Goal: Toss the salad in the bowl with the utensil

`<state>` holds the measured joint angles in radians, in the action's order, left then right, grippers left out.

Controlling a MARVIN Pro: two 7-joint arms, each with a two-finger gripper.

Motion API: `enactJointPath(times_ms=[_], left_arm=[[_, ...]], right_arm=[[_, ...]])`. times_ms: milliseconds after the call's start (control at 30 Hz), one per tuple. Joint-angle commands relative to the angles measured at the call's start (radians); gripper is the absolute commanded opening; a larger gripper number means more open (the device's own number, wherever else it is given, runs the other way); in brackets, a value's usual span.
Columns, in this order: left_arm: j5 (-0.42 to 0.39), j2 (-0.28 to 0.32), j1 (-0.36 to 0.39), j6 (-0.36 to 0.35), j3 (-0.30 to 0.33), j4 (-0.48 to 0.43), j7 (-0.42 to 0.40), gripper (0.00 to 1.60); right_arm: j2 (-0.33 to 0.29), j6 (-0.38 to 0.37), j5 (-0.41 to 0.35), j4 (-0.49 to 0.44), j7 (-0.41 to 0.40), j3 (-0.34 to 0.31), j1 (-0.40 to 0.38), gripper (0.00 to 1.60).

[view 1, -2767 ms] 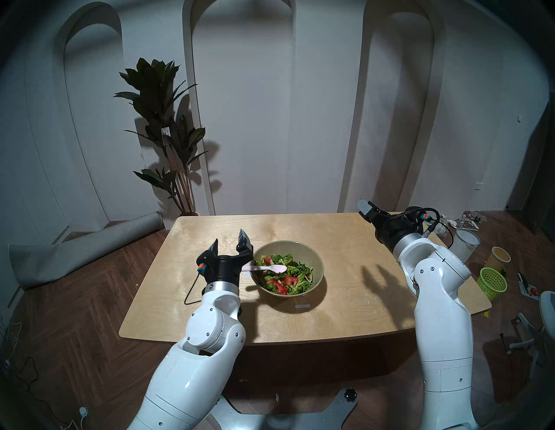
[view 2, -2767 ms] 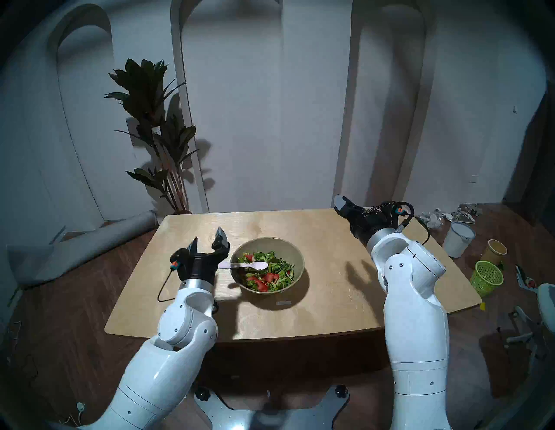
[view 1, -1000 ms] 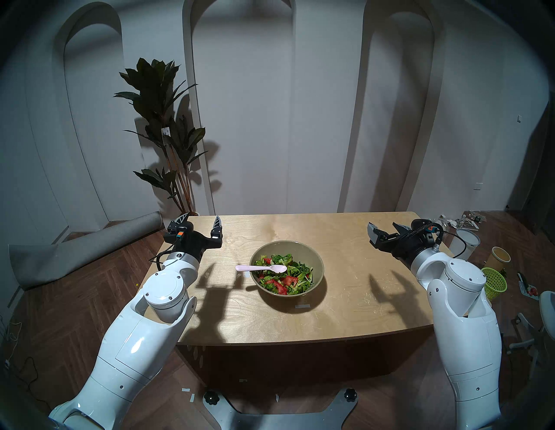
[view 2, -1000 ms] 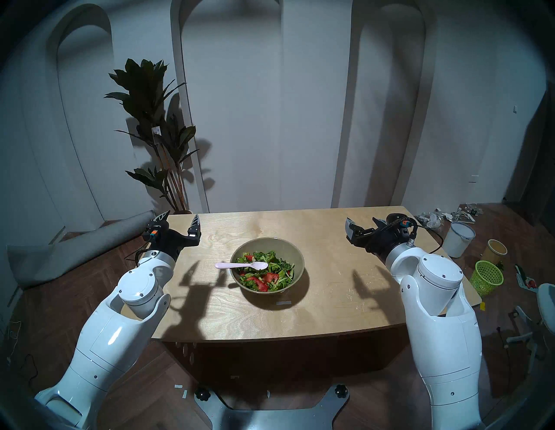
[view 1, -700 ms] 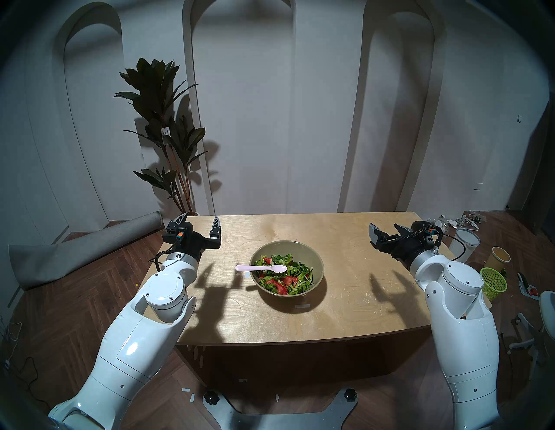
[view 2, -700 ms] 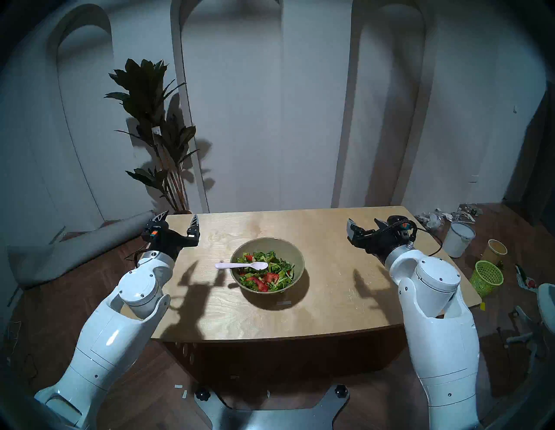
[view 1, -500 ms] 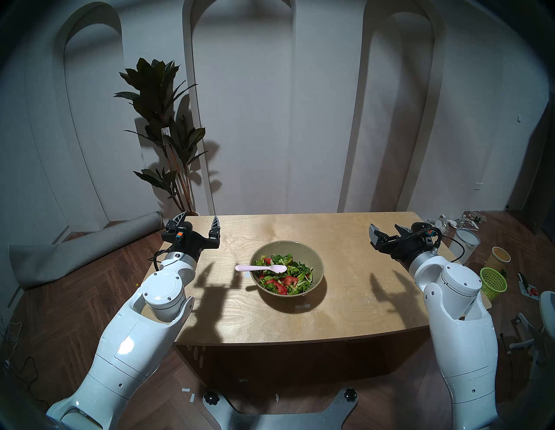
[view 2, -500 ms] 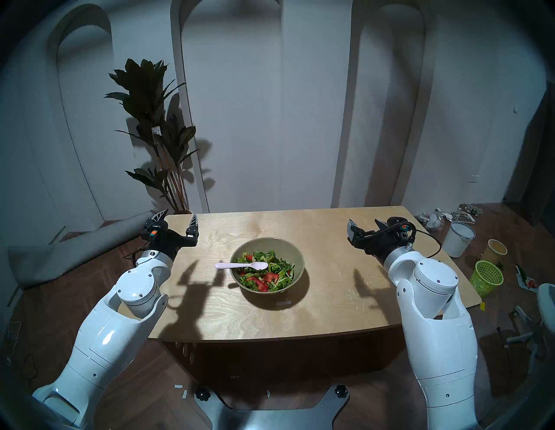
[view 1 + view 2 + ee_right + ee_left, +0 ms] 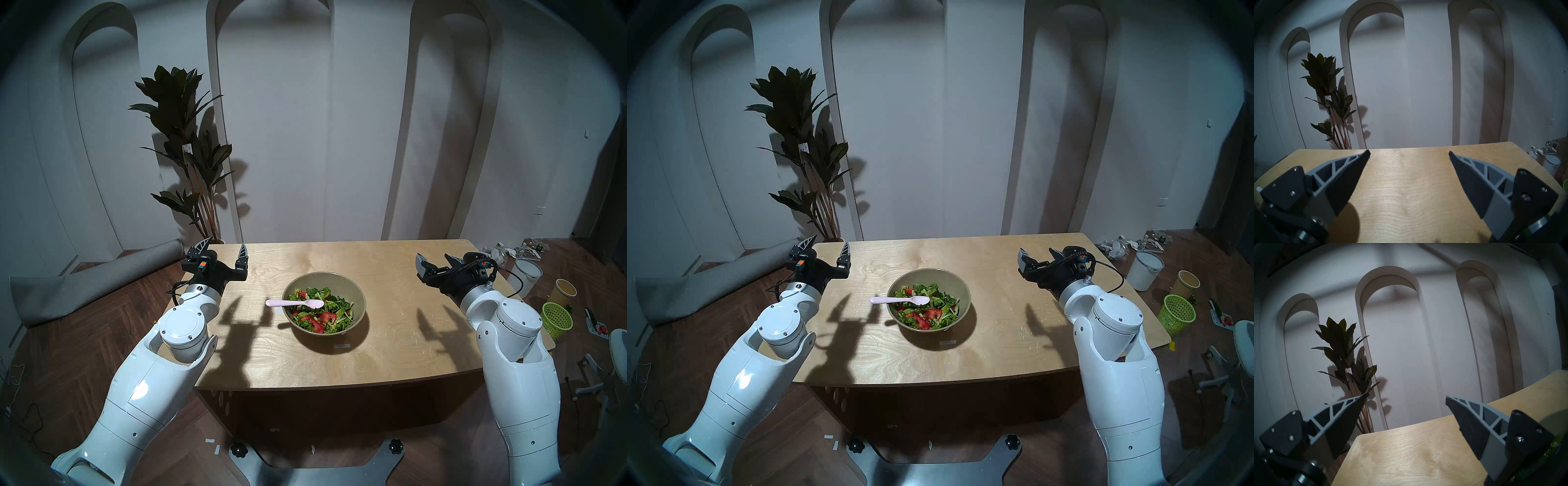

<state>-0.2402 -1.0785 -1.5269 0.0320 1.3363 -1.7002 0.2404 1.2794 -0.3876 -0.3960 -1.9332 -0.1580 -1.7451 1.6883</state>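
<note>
The olive-beige bowl [image 9: 360, 292] [image 9: 963, 288] stands mid-table, holding the salad [image 9: 322, 314] [image 9: 929, 309] of chopped greens and red pieces. The pale pink spoon [image 9: 291, 303] [image 9: 898, 300] lies free, its head on the salad and its handle sticking out over the bowl's left rim. My left gripper [image 9: 225, 245] [image 9: 828, 243] [image 9: 1407, 394] hovers open and empty over the table's far left corner, well away from the spoon. My right gripper [image 9: 436, 260] [image 9: 1039, 253] [image 9: 1409, 151] hovers open and empty over the far right of the table.
The wooden table [image 9: 305, 366] carries a small strip of tape [image 9: 341, 346] in front of the bowl. On the floor to the right stand a green mesh basket [image 9: 556, 319], a yellow cup [image 9: 565, 288] and a white bucket [image 9: 526, 275]. A potted plant [image 9: 190, 152] and rolled mat [image 9: 95, 278] sit left.
Nearly three seconds ago my open left gripper was at the spoon's handle; it has since drawn back to the far left corner. Over the last second both arms barely shifted. The spoon has not moved.
</note>
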Motion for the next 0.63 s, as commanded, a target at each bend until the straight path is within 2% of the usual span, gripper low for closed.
enactJointPath(times_ms=[0,600], left_arm=[[0.003,-0.002,0.022,0.01,0.006,-0.015,0.004,1.6],[0.004,-0.003,0.022,0.01,0.007,-0.015,0.004,1.6]], right_arm=[[0.002,0.014,-0.001,-0.019,-0.002,-0.004,-0.006,1.6],[0.011,0.011,0.008,-0.018,-0.011,-0.009,-0.008,1.6]])
